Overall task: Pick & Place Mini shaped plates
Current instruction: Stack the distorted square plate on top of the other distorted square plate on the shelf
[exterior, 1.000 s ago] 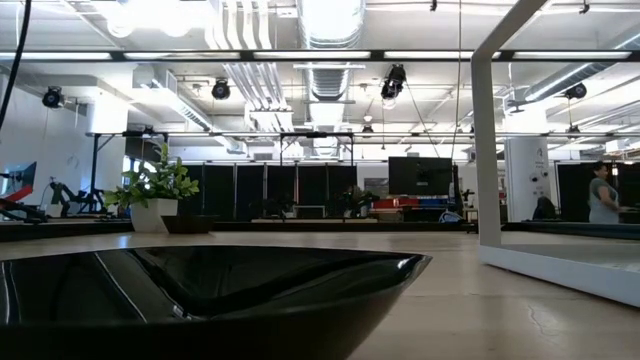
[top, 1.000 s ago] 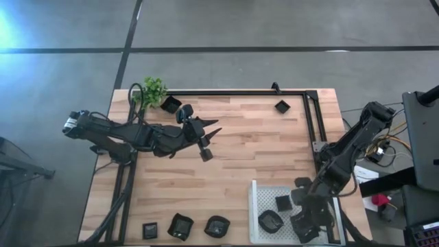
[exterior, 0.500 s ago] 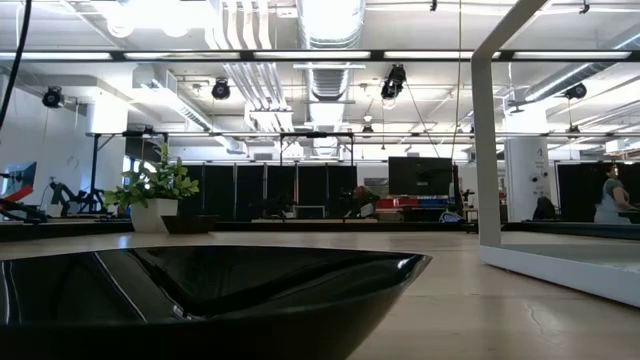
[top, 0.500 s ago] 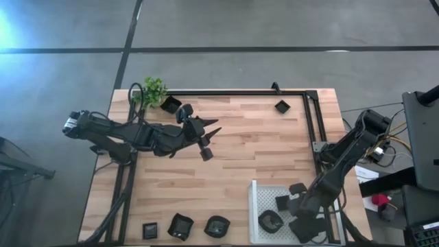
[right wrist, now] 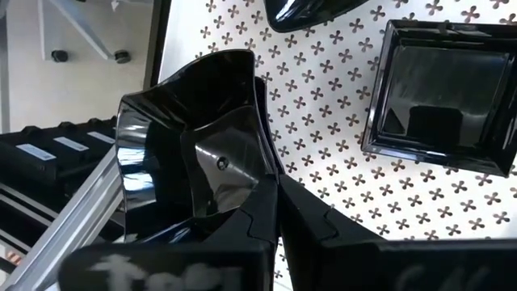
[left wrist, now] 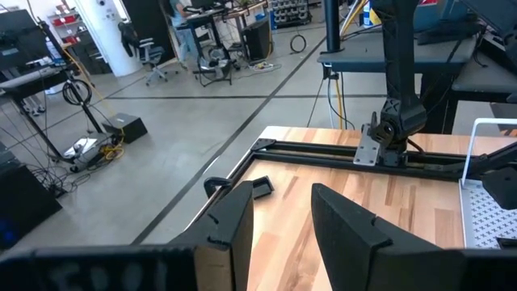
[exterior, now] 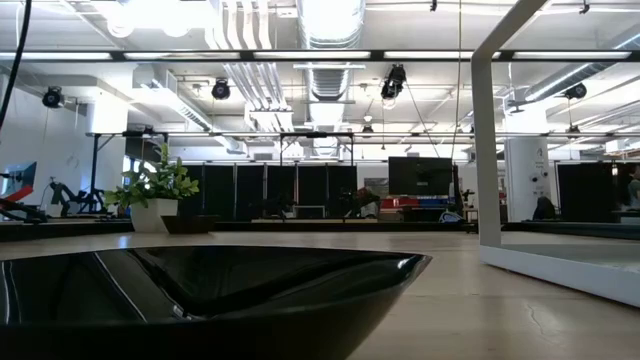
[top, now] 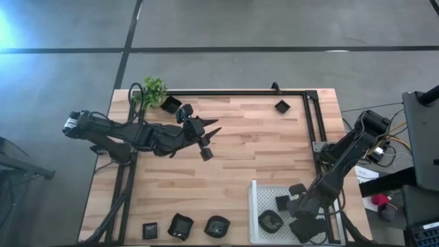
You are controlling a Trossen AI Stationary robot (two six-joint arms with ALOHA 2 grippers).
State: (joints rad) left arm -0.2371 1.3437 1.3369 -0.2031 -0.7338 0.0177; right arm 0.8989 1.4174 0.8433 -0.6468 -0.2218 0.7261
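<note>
Where tray (right wrist: 339, 174) lies, right claw (right wrist: 275, 212) pinching plate (right wrist: 174, 137).

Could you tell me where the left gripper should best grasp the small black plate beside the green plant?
Probably its raised rim: the small black plate sits flat and open, so the left gripper might descend from above and pinch the edge facing away from the green plant.
</note>
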